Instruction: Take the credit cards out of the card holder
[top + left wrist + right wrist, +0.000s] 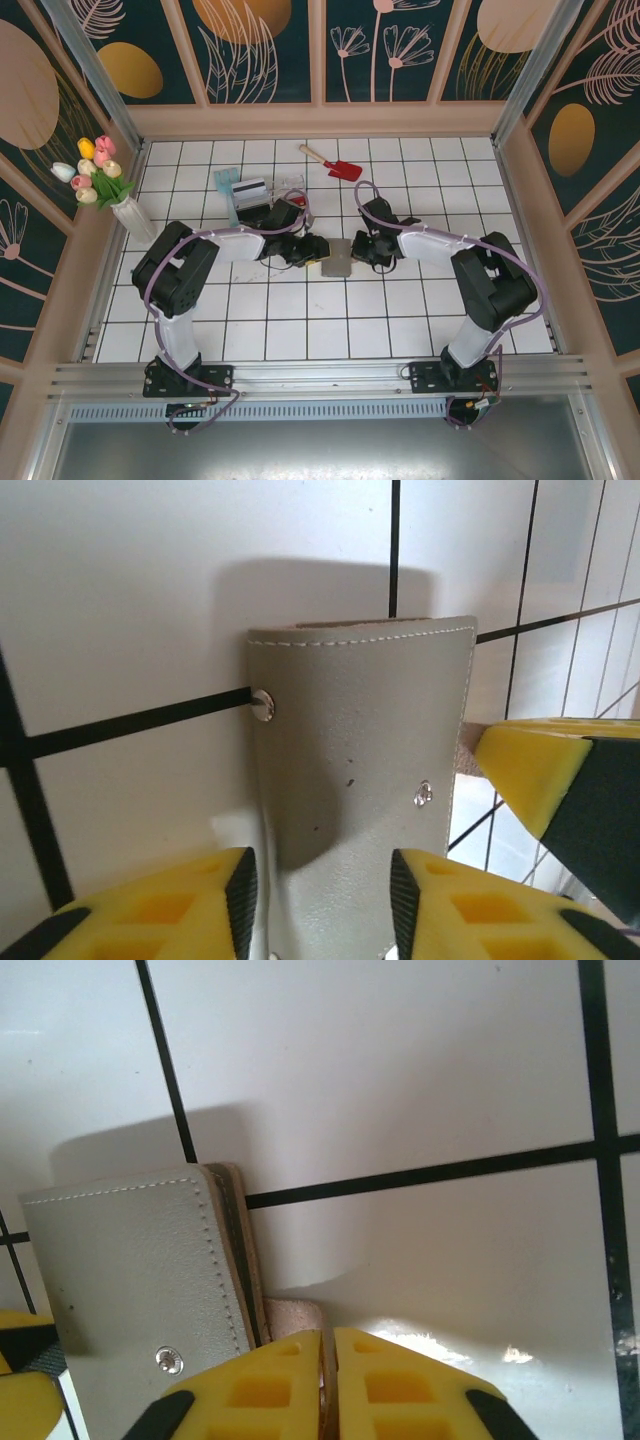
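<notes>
Card holder [335,258], tiled table [300,330], floral walls [270,60]

No text, label, brand, number or sign could be read in any view. The card holder [360,780] was plain grey, with stitched edges and two unmarked metal snap studs [263,704]. The flat items [245,192] at 11 o'clock from it on the bench [400,320] were too small to show whether they carried any print.
</notes>
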`<state>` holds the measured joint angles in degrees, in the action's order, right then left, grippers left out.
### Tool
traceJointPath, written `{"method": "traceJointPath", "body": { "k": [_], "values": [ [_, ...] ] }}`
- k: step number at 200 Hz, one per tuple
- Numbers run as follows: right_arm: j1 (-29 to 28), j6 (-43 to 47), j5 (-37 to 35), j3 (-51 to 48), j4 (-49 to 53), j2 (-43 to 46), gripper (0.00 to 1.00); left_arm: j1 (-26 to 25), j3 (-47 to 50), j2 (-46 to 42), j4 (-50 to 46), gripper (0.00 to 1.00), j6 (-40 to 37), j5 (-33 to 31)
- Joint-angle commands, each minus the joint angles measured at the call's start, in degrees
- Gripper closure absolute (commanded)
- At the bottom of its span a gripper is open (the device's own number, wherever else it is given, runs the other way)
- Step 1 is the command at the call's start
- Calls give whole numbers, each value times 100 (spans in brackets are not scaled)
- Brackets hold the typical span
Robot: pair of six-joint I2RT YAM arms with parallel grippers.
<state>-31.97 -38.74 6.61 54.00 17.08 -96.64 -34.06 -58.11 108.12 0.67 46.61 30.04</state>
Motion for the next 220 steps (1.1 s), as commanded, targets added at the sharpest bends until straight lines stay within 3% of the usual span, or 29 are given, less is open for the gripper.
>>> {"method": "traceJointPath", "body": {
  "k": [1, 55, 103, 136, 173, 220],
  "values": [
    [-35, 270, -232, 221, 183, 162, 93, 64, -219, -368, -277, 50, -80, -493],
    [-225, 786, -23, 376, 297, 607, 96, 104, 477, -1465, -219, 23, 466, -2512],
    [-343, 364, 597, 512, 16, 709, 97, 110, 1787, -2096, 1512, 2, 1806, -3013],
    [-558, 261, 635, 761, 52, 713, 97, 108, 2203, -2467, 1819, 1, 1649, -2884],
    [-947, -530, -57, 774, -363, 682, 97, 105, 2805, -3279, 1684, 2, 1894, -3732],
    [-1172, -480, 176, 1086, -624, 406, 98, 105, 3344, -3862, 2049, 2, 2132, -3981]
  ]
}}
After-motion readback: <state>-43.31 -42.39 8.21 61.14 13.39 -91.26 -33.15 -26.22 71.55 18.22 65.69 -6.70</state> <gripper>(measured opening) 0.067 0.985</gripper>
